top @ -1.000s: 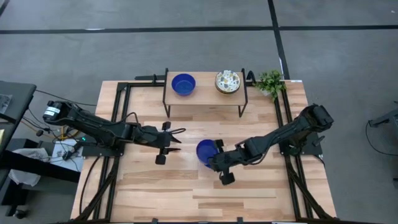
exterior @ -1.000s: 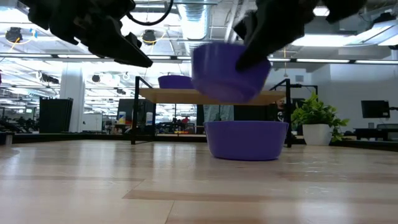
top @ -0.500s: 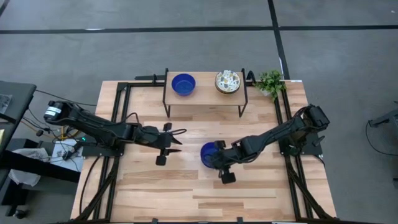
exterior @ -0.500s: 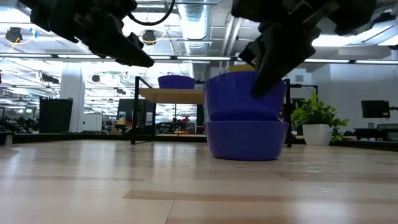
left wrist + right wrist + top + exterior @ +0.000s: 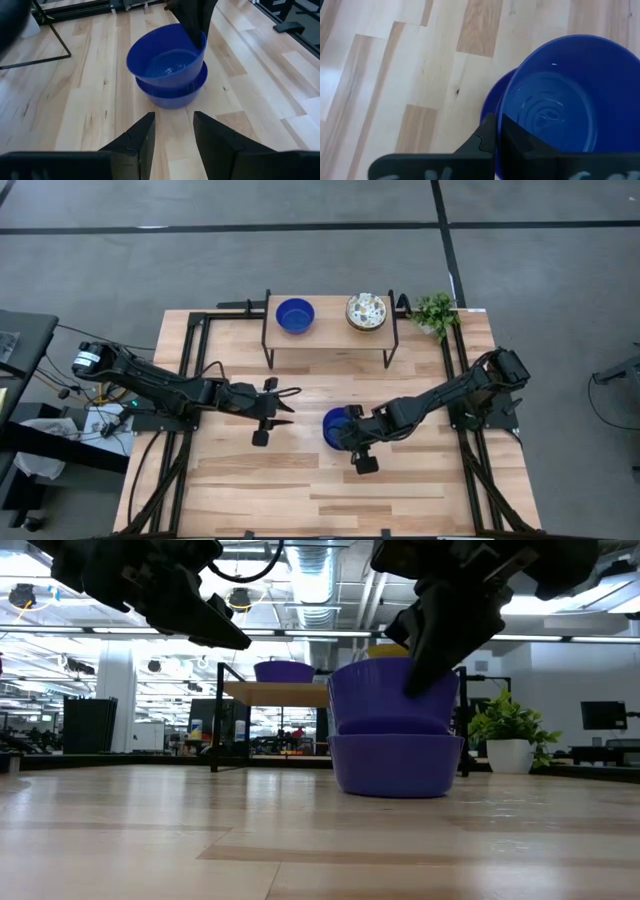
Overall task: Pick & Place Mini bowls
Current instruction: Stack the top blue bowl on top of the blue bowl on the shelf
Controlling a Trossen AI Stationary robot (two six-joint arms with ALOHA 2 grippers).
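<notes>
Two glossy blue mini bowls (image 5: 335,427) sit stacked near the table's middle, the upper bowl (image 5: 392,690) held tilted at the rim of the lower bowl (image 5: 395,765), which rests on its base on the wood. My right gripper (image 5: 352,435) is shut on the upper bowl. My left gripper (image 5: 281,404) hovers open to the left of the stack, above the table, touching nothing; its wrist view looks at the stack (image 5: 167,67). On the small shelf at the far side stand a third blue bowl (image 5: 295,315) and a cream floral bowl (image 5: 366,311). My right gripper (image 5: 498,125) pinches the upper bowl's rim (image 5: 506,102) on its right, near side, one finger inside the bowl and one outside. The fingers (image 5: 435,655) slant down from above and from the table's right. The bowl is held tilted over the lower bowl.
The low wooden shelf (image 5: 330,330) on thin black legs stands at the far edge. A small green plant (image 5: 435,312) is at the far right corner. Black frame rails (image 5: 190,370) run along the table's left and right sides. Bare wood lies near the stack.
My right gripper has moved down with the blue bowl, which hung tilted and clear above the lower bowl one second ago. The bowl is now held tilted at the lower one's rim, and it has stayed so over the last half second.
</notes>
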